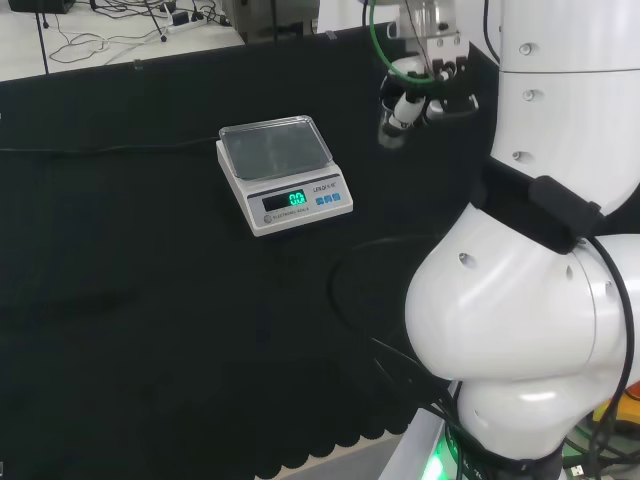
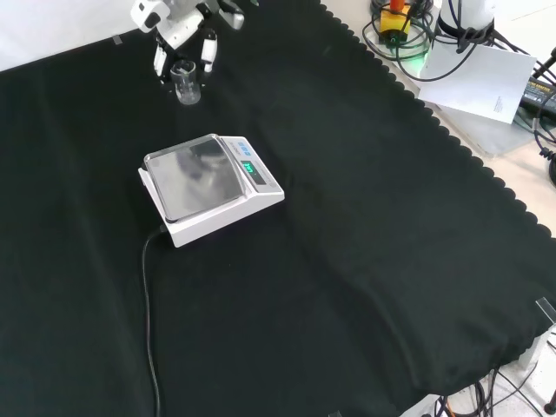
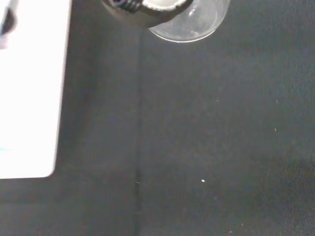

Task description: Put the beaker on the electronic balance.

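Note:
The white electronic balance [image 1: 285, 175] with a steel pan and a lit green display stands on the black cloth, its pan bare [image 2: 193, 176]. My hand [image 1: 428, 82] is to the right of it in the head view and beyond it in the front view [image 2: 178, 26]. Its fingers [image 2: 208, 50] curl down round a small clear beaker [image 2: 185, 85], which is upright between them well above the cloth. In the head view the beaker [image 1: 393, 128] hangs below the hand. In the wrist view the beaker's round glass [image 3: 192, 24] shows past a dark finger [image 3: 133, 11], and the balance's white side [image 3: 29, 88] is close by.
The balance's black cable [image 2: 148, 304] runs over the cloth toward the front view's bottom. The arm's big white links [image 1: 540, 300] stand at the head view's right. The cloth's scalloped edge [image 2: 452, 139] borders papers and cables [image 2: 478, 74] off the bench.

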Robot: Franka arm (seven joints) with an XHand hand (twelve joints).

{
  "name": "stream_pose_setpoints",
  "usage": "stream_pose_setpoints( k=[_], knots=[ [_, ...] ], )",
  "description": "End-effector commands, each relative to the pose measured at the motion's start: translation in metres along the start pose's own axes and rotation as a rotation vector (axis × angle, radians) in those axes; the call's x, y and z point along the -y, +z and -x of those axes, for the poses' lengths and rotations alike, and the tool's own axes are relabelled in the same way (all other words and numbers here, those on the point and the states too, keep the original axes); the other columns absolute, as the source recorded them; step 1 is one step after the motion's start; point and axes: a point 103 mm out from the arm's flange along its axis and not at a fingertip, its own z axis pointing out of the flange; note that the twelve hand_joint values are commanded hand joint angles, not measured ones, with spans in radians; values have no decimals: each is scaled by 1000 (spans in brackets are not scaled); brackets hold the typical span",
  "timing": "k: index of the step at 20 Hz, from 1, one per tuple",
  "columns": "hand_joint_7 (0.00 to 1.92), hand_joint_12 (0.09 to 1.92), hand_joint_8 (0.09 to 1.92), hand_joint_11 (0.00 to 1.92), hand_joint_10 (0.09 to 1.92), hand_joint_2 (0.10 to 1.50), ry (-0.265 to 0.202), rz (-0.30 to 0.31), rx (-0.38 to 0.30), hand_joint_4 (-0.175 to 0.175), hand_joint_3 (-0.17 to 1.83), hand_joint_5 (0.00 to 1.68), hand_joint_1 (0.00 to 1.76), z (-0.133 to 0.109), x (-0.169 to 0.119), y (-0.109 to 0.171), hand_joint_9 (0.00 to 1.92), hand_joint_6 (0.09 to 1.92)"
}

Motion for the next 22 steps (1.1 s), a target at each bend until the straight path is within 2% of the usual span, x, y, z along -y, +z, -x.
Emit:
stream_pose_setpoints(
  k=[1,6,12,22],
  knots=[
    [1073,718,776,1280,533,1157,-88,63,103,-175,9,897,1132,-50,12,-45,1264,1144],
    [1078,714,774,1285,534,1157,-130,85,134,-175,9,898,1132,-87,10,-52,1269,1143],
    [1086,708,771,1290,534,1156,-179,83,167,-175,8,900,1133,-126,-1,-59,1274,1139],
    [1093,700,766,1295,536,1155,-239,79,171,-175,8,902,1134,-161,-19,-63,1281,1136]
  ],
)
